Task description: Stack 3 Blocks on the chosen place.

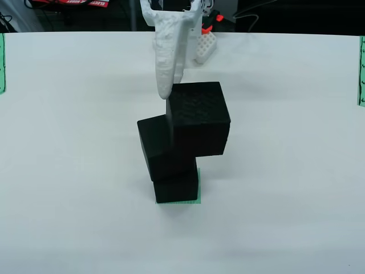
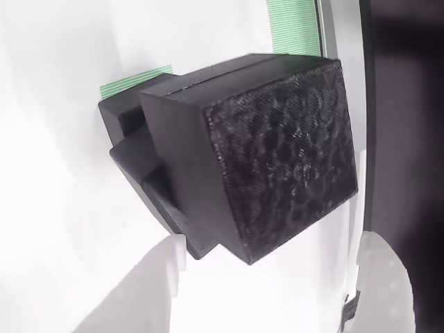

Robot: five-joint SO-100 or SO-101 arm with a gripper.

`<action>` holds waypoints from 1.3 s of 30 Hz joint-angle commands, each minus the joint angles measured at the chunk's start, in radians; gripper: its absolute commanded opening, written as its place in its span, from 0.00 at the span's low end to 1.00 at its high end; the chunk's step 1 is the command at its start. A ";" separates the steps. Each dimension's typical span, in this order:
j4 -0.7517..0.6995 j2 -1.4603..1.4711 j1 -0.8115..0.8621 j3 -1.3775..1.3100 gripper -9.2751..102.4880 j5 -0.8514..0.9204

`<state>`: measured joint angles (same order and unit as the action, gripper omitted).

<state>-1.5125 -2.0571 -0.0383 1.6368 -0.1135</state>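
Three black blocks stand one on another on the chosen place [image 1: 197, 201], a small green striped square whose edge peeks out at the lower right of the stack. The bottom block [image 1: 177, 187] sits squarely on it. On top of that, the middle block [image 1: 159, 149] is twisted and shifted left. The dotted top block [image 1: 199, 120] overhangs to the right. One white finger [image 1: 165, 68] comes down against its upper left edge. In the view that rides on the gripper, my gripper [image 2: 270, 243] is open, with the dotted block [image 2: 277, 159] ahead between its fingers, with the green square [image 2: 135, 80] behind the stack.
Narrow green strips with black marks lie at the table's left edge [image 1: 1, 63] and right edge [image 1: 361, 71]. A white perforated part [image 1: 205, 47] with an orange piece sits at the back by the arm. The white table [image 1: 74, 171] spreads wide around the stack.
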 commanded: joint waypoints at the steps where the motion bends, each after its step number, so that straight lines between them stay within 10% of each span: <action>1: 0.011 -0.006 0.014 -0.003 0.35 -0.003; 30: 0.037 0.005 -0.080 0.017 0.35 0.026; 39: 0.038 -0.028 -0.448 0.097 0.34 0.351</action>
<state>-1.4757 -2.0509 -0.3743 1.7242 0.1273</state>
